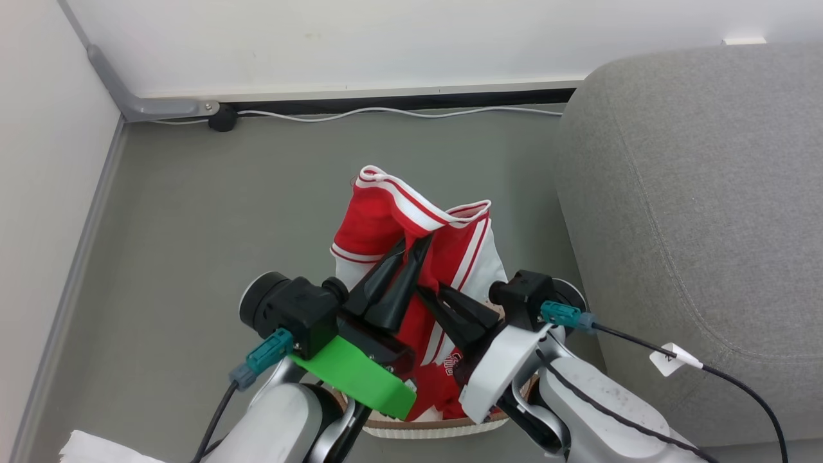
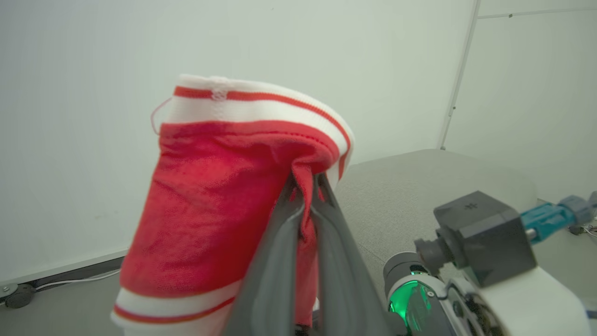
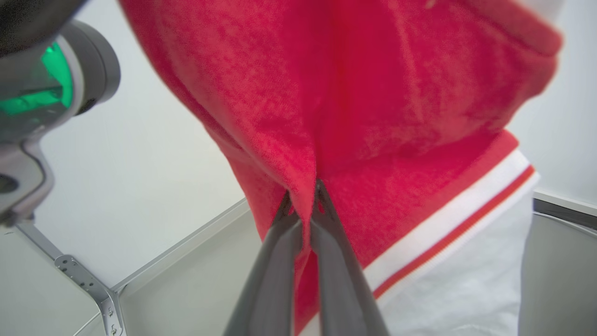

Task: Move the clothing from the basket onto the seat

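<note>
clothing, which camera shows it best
The head view: the clothing shows nearly whole, held up over the basket. The left wrist view gives a striped band and red cloth pinched in the left gripper; the right wrist view, close red cloth pinched in the right gripper.

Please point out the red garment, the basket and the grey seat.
red garment [image 1: 370, 225], head view, on red fabric under the striped band.
basket [image 1: 437, 429], head view, on its pale wall under the rim.
grey seat [image 1: 694, 193], head view, on its bare top surface.
</note>
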